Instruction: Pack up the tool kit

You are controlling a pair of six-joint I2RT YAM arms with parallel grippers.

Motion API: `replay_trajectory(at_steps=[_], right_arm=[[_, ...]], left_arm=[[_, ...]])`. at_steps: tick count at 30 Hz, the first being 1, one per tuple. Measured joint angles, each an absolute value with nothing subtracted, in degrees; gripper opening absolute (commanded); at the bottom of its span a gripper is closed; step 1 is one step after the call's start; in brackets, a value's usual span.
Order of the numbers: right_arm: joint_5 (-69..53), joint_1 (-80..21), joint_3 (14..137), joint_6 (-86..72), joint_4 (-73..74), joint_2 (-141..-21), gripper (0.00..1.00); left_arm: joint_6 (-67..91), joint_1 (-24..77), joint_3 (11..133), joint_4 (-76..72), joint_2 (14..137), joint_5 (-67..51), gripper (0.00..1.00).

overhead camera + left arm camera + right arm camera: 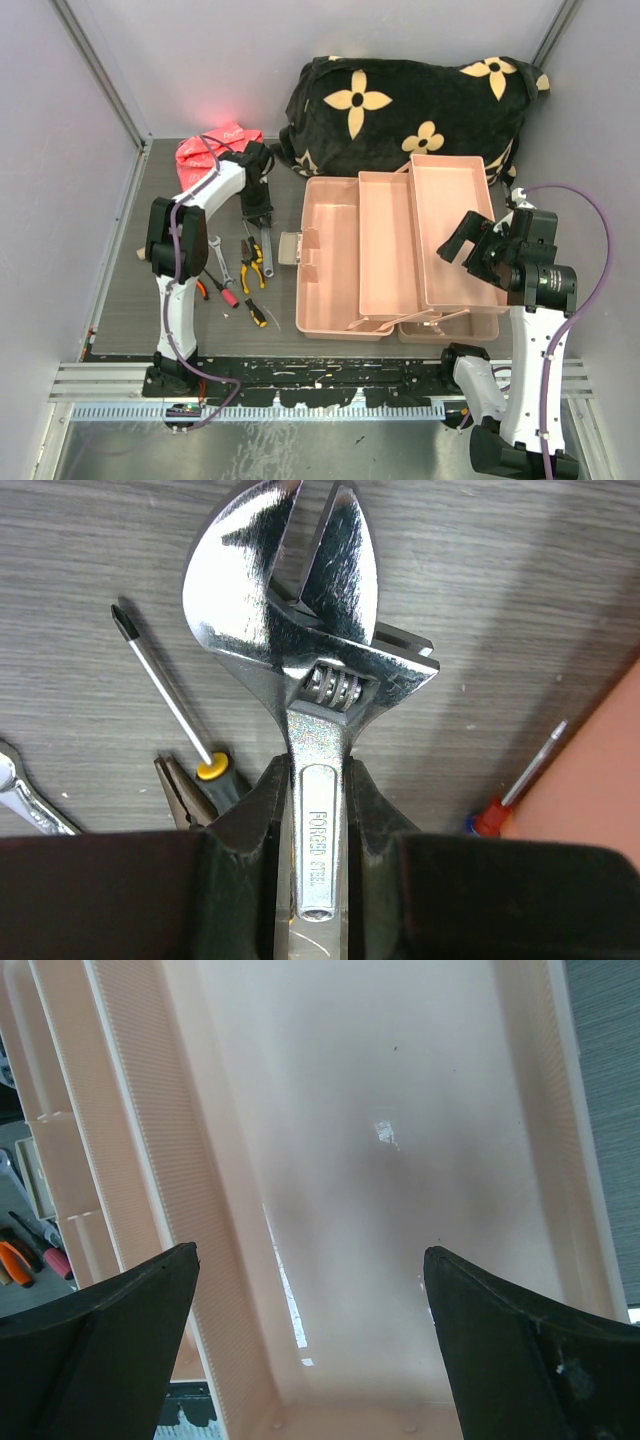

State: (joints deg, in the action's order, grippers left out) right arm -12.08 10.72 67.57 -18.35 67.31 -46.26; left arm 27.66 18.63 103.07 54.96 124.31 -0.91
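The adjustable wrench (318, 710) is clamped by its handle in the clenched left gripper (318, 805), centre frame, over the grey table (520, 590). A yellow-collared screwdriver (165, 685) and pliers (180, 795) are seen lower left, and a red screwdriver (505, 798) lower right. "FORGED STEEL" is stamped on the handle. The right gripper (310, 1255) is held spread over the pink toolbox tray (400, 1080).

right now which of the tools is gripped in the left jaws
The chrome adjustable wrench: its handle is clamped between the left arm's jaws, while the yellow-collared screwdriver, the pliers and the red-handled screwdriver lie loose on the table.
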Motion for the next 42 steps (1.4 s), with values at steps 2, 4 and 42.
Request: replay_trajectory(at_steps=[2,4,42], right_arm=[[-12.12,10.72,67.57,-18.35,67.31,-46.11,1.00],[-12.12,10.72,67.57,-18.37,67.31,-45.98,1.00],[-13.17,10.72,66.92,-19.64,67.33,-44.60,1.00]], left_arm=[[27.59,18.63,103.07,55.18,123.31,-1.17,0.00],[27.57,18.63,103.26,55.53,122.15,-1.58,0.00],[41.82,38.96,100.42,47.75,107.57,-14.06,0.00]])
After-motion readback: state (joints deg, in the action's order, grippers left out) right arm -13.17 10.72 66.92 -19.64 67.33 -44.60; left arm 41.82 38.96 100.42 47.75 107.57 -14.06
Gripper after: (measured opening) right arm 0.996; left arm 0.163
